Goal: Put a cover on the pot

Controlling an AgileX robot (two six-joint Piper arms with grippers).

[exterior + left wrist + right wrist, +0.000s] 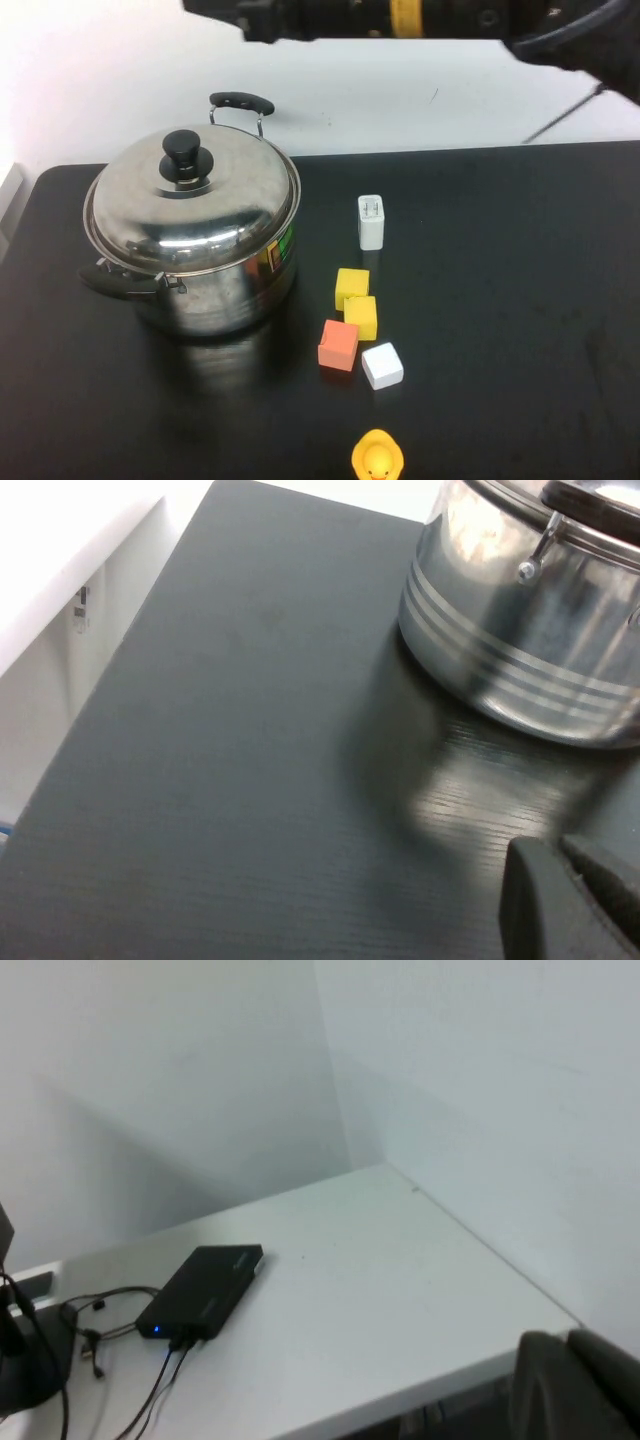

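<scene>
My left gripper (575,900) shows only as a dark fingertip at the lower right of its wrist view, above bare black table (250,760) near the pot's (520,650) base; I cannot tell its state. My right gripper (580,1385) is likewise a dark corner, state unclear, facing a white surface with a black box (200,1290) and cables. In the high view, the pot (215,290) stands at centre left, the lid (190,205) seated on it; right of it lie a white charger (371,221), coloured blocks (355,315) and a duck (377,458).
</scene>
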